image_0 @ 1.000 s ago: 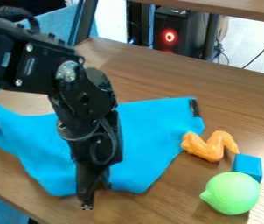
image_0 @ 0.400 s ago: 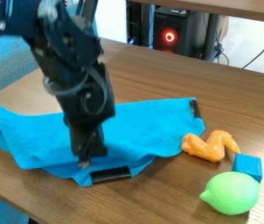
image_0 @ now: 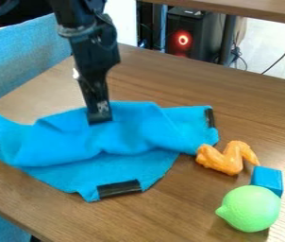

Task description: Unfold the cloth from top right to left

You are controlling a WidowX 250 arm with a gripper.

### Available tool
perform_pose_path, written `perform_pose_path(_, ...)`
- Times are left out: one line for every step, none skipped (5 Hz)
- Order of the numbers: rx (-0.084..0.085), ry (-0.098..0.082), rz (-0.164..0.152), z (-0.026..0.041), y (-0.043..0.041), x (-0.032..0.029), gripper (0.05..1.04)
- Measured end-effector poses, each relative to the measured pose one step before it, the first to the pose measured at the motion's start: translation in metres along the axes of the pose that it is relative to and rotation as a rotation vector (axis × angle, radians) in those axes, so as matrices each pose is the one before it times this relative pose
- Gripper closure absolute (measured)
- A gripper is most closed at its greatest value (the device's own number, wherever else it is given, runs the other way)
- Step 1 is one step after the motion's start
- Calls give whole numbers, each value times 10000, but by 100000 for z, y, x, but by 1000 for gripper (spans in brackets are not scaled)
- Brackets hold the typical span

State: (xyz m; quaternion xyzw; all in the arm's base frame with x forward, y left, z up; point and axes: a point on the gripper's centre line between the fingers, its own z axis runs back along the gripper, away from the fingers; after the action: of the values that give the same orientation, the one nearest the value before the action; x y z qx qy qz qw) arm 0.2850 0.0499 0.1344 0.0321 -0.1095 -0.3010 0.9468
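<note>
My gripper (image_0: pixel 99 117) hangs from the top, left of centre, with its fingertips shut on the blue cloth (image_0: pixel 138 130) near the cloth's far edge. The cloth lies rumpled on the table, its upper layer bunched in a raised ridge around the tips, over a flatter lower layer at the front. Black strips mark its left corner, its right corner and its front corner, where the front strip (image_0: pixel 119 188) lies uncovered.
An orange toy chicken wing (image_0: pixel 226 157) sits close to the cloth's right side. Beside it are a blue block (image_0: pixel 267 179) and a green toy lemon (image_0: pixel 249 208). The wooden table (image_0: pixel 246 108) extends behind and to the right.
The gripper has moved from the front edge toward the back, drawing the upper layer of cloth with it. The front corner's black strip has come into view.
</note>
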Motion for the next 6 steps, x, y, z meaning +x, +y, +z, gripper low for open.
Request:
perform_pose_path(369,101,466,-161,3323,472,1034)
perform_pose_path(244,66,398,-479,2391,-40,1034)
perform_pose_path(221,-277,624,833,2801,829,1034)
perform_pose_path(96,-47,489,137,2343,1073,1034)
perform_pose_path(126,-38,409,30,2091,993,1034)
perform_pose_path(122,343,147,-1636,1265,22,1034)
